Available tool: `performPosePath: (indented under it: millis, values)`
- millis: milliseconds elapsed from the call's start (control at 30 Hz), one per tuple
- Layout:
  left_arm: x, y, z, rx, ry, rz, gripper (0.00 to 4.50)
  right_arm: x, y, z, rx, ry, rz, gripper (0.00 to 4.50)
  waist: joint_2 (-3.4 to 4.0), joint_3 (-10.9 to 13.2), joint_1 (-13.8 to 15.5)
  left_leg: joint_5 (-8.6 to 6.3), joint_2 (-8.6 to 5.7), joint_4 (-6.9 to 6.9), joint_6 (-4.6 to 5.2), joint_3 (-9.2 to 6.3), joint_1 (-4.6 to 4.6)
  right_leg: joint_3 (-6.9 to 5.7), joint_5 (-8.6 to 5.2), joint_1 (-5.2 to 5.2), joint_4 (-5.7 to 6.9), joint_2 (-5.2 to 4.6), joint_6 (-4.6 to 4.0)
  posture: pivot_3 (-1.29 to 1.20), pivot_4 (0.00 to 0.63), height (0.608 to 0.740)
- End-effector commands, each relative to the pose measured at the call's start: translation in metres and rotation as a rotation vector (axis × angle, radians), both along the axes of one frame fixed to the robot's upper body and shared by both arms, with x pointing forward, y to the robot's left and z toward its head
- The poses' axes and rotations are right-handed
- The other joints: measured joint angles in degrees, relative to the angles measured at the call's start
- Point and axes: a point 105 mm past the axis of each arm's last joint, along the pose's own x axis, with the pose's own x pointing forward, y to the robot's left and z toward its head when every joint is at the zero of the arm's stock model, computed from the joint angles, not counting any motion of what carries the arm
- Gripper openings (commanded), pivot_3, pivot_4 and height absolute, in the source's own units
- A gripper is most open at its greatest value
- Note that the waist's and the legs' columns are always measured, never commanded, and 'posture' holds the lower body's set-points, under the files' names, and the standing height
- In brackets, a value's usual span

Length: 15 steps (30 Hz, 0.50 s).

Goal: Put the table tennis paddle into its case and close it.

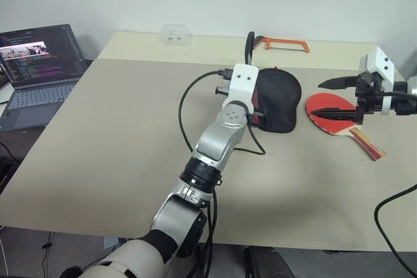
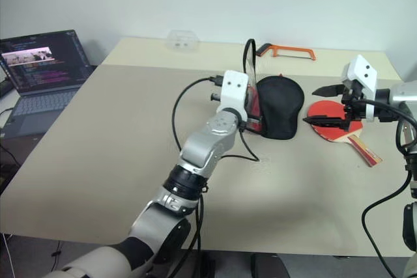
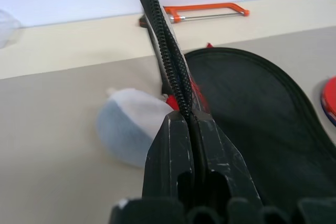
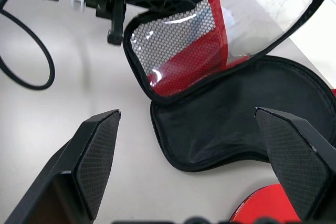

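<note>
The case [image 1: 277, 99] lies at table centre, unzipped; its upper flap is held raised by the left gripper [image 3: 190, 121], whose fingers are pinched tight on the zipper edge. The table tennis paddle [image 1: 333, 116] rests flat on the table at about 3 o'clock from the case, just beside it, not yet picked up. The right gripper [image 1: 339, 99] is held above the paddle with fingers spread wide, nothing grasped. Risks judged: the narrow pinch could slip and the flap fall shut; the flat paddle could skid under a poorly placed grasp.
</note>
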Motion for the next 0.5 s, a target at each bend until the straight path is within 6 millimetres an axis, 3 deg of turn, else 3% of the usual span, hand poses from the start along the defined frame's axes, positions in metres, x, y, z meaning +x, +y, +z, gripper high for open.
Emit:
performPosePath:
  millis: [33, 333, 500]
  values:
    - [-0.012, -0.012, 0.01, -0.101, 0.003, -0.017, 0.01, 0.001, 0.001, 0.018, -0.003, -0.072, 0.005, 4.5, 0.0, 0.0, -0.02, 0.0, 0.0, 0.0, 0.0, 0.0, 0.0, 0.0, 0.0, 0.0, 0.0, 0.0, 0.0, 0.0, 0.15, 0.74]
    - [-0.009, 0.014, -0.002, -0.14, 0.082, 0.026, 0.01, 0.004, 0.005, 0.013, 0.006, -0.065, 0.016, 4.5, 0.01, 0.0, -0.02, 0.0, 0.01, 0.0, 0.0, -0.01, 0.01, 0.0, 0.0, -0.01, 0.01, 0.0, 0.0, 0.0, 0.15, 0.74]
    - [-0.009, 0.026, -0.005, -0.147, 0.106, 0.045, 1.33, 0.003, 0.003, 0.01, 0.003, -0.056, 0.008, 4.5, 0.0, 0.0, 0.01, 0.0, 0.0, 0.01, 0.0, -0.02, 0.0, -0.01, 0.0, -0.01, 0.02, -0.01, 0.0, 0.0, 0.15, 0.74]
